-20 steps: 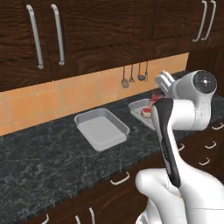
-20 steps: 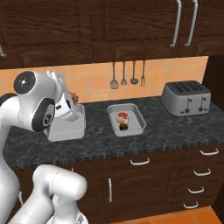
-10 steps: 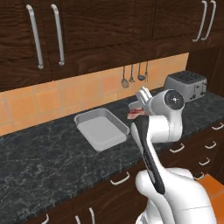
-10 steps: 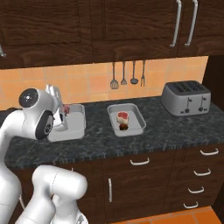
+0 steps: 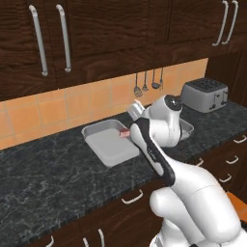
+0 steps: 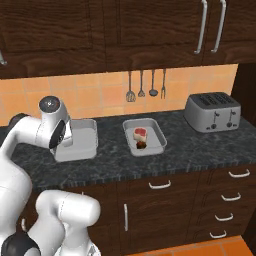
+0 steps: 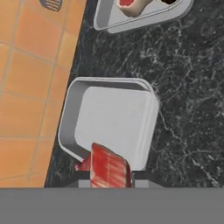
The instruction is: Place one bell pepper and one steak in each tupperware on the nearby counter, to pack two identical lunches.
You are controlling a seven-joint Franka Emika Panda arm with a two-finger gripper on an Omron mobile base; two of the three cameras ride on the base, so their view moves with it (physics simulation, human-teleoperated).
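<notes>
- Dark brown wood cabinets with long curved silver handles run along the top, orange tile backsplash under them, and a black marbled stone counter [image 6: 175, 155] across the middle of both base views.
- Left of centre in the right base view: one shallow light-grey tupperware [image 6: 82, 145] with rounded corners and a raised rim. It's also centre-left in the left base view, with a flat bare floor.
- Gripper [image 7: 109, 175] sits at the bottom centre of the hand view, jaws clenched on a flat slab of pink-red steak [image 7: 109, 168] that hangs over the near rim of that tray. A sliver of it peeks out beside the arm in the left base view [image 5: 125, 133].
- Centre of the right base view: second tupperware [image 6: 144, 136], same shape, holding one steak piece with a white fat edge [image 6: 140, 133] and one small dark rounded bell pepper [image 6: 142, 145] just beside it.
- Four utensils hang on the tiles above it.
- Far right: one silver four-slot toaster [image 6: 212, 112], boxy and shiny.
- So two trays and two steaks in view, and one pepper I can actually see.
</notes>
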